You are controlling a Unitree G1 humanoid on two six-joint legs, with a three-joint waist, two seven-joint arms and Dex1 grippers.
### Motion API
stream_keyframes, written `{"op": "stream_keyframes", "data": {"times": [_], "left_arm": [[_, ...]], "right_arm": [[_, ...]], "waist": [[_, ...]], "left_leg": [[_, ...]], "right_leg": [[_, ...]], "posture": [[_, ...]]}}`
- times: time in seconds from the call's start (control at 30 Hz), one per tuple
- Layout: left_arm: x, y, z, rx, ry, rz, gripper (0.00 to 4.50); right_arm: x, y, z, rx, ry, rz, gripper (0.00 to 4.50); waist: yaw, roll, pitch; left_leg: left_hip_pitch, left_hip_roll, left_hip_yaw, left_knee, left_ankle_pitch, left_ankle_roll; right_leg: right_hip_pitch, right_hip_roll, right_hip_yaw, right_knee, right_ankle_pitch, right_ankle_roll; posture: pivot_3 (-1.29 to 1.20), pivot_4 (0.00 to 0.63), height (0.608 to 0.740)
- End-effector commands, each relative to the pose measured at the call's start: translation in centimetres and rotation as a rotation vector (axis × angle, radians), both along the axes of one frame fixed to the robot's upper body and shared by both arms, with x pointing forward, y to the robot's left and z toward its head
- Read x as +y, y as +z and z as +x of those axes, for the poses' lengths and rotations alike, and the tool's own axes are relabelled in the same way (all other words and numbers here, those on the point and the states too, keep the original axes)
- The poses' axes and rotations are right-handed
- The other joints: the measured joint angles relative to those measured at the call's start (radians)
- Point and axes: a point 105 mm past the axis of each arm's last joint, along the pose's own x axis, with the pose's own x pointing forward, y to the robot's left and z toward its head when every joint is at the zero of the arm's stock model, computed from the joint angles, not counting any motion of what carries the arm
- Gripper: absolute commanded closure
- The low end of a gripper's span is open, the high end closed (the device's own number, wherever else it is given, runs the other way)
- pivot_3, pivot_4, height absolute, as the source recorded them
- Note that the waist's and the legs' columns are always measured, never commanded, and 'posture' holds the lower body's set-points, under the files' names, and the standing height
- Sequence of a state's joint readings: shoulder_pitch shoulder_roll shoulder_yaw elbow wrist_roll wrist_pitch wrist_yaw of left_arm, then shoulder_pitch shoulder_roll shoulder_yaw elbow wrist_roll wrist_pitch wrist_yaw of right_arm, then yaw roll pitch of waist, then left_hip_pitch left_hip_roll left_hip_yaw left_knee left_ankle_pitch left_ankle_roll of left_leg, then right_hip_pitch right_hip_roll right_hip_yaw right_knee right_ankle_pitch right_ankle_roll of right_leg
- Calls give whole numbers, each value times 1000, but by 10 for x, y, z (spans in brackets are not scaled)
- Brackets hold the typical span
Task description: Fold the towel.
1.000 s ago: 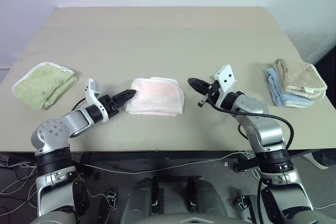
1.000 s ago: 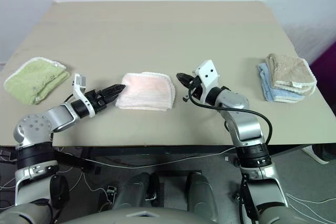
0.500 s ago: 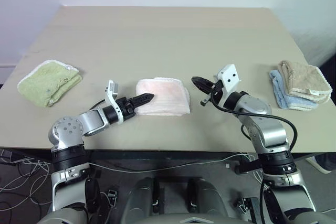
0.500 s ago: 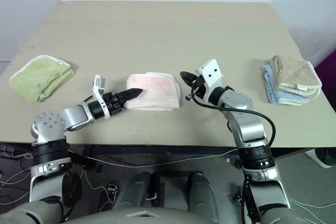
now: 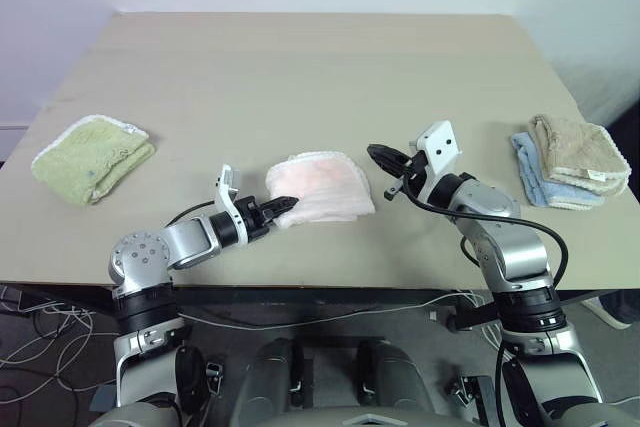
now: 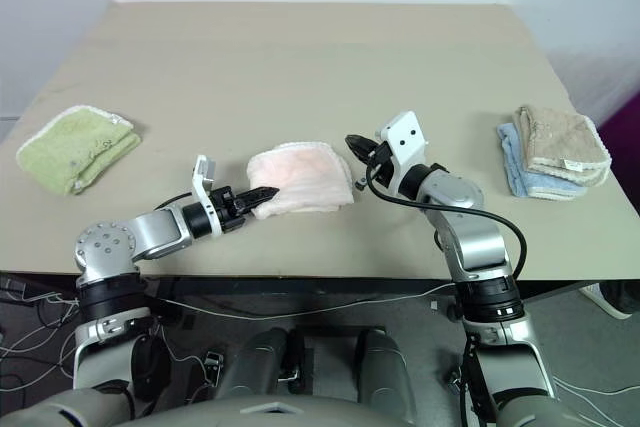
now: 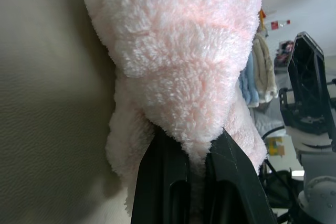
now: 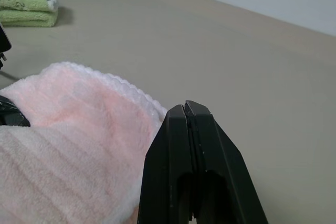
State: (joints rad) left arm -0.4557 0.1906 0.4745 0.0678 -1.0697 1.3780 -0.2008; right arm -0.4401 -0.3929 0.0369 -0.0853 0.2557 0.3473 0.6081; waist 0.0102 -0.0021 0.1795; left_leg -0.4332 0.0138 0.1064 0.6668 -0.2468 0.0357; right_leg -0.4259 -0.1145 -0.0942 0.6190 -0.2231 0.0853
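Note:
The pale pink towel lies folded into a thick bundle near the table's front middle, its white scalloped edge along the far side. My left gripper is shut on the towel's near left corner, and the cloth bunches up there; the left wrist view shows terry pile pinched between the two black fingers. My right gripper hovers shut and empty just off the towel's right end, its fingers pressed together above the pink cloth.
A light green folded towel lies at the table's left edge. A beige towel stacked on a light blue one sits at the right edge. The tan table stretches bare beyond the arms.
My left gripper slid right onto the towel's left corner and closed on it, bunching the cloth. The right arm stayed put. The camera shifted slightly.

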Motion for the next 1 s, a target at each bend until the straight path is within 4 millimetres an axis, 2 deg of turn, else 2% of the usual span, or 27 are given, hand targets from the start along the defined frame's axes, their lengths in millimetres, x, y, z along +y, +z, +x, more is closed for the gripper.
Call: {"op": "stream_keyframes", "data": {"times": [0.03, 0.13, 0.2, 0.3, 0.43, 0.57, 0.63, 0.7, 0.83, 1.0], "left_arm": [[5, 1, 0, -3, 42, -23, 4464], [12, 7, 7, -30, 101, -33, 4464], [26, 27, 21, -100, 183, -56, 4464], [63, 73, 47, -243, 360, -78, 4464], [111, 110, 64, -346, 539, -37, 4464], [157, 138, 65, -439, 675, -5, 4464], [201, 149, 56, -490, 801, 51, 4464], [237, 148, 43, -496, 905, 80, 4464], [276, 124, 21, -447, 1014, 130, 4464], [290, 90, 0, -381, 1056, 170, 4464]], "right_arm": [[4, 20, -3, -70, 17, 12, 4500], [4, 20, -3, -71, 15, 12, 4500], [3, 21, -3, -72, 10, 12, 4500], [2, 21, -2, -75, 6, 12, 4500], [3, 22, -1, -79, 6, 13, 4500], [4, 23, -2, -83, 8, 14, 4500], [4, 23, -3, -84, 8, 14, 4500], [3, 22, -4, -84, 7, 14, 4500], [3, 19, -5, -73, 10, 10, 4500], [5, 18, -5, -69, 25, 4, 4500]], "waist": [[-1, 0, 0], [-1, 0, 0], [-1, 0, 0], [-1, -2, 1], [-4, -2, 1], [-10, -2, 1], [-17, -3, 2], [-26, -4, 2], [-29, -4, 2], [-19, -9, 2]], "left_leg": [[0, 0, 0, 0, 0, 0], [0, 0, 0, 0, 0, 0], [0, 0, 0, 0, 0, 0], [0, 1, 0, 0, 0, 0], [0, 1, 0, 0, 0, 0], [0, 1, 1, -1, 0, 0], [0, 1, 1, -1, 0, 0], [0, 1, 1, -1, 0, -1], [0, 2, 2, -3, 0, -1], [0, 1, 1, -3, 0, -2]], "right_leg": [[0, 0, 0, 0, 0, 0], [0, 0, 0, 0, 0, 0], [0, 0, 0, 0, 0, 0], [0, 1, 0, 0, 0, 0], [-1, 1, 0, 0, 0, 0], [-1, 1, 0, -2, 0, 0], [-1, 1, 0, -1, 0, 0], [-1, 2, 0, -1, 0, 0], [-2, 1, 0, -2, 0, 0], [-2, 0, 0, -2, 0, 0]], "posture": [[0, 150, 740], [0, 150, 740], [0, 150, 740], [0, 150, 740], [0, 150, 740], [0, 150, 740], [0, 150, 740], [0, 150, 740], [0, 150, 740], [0, 150, 740]]}}
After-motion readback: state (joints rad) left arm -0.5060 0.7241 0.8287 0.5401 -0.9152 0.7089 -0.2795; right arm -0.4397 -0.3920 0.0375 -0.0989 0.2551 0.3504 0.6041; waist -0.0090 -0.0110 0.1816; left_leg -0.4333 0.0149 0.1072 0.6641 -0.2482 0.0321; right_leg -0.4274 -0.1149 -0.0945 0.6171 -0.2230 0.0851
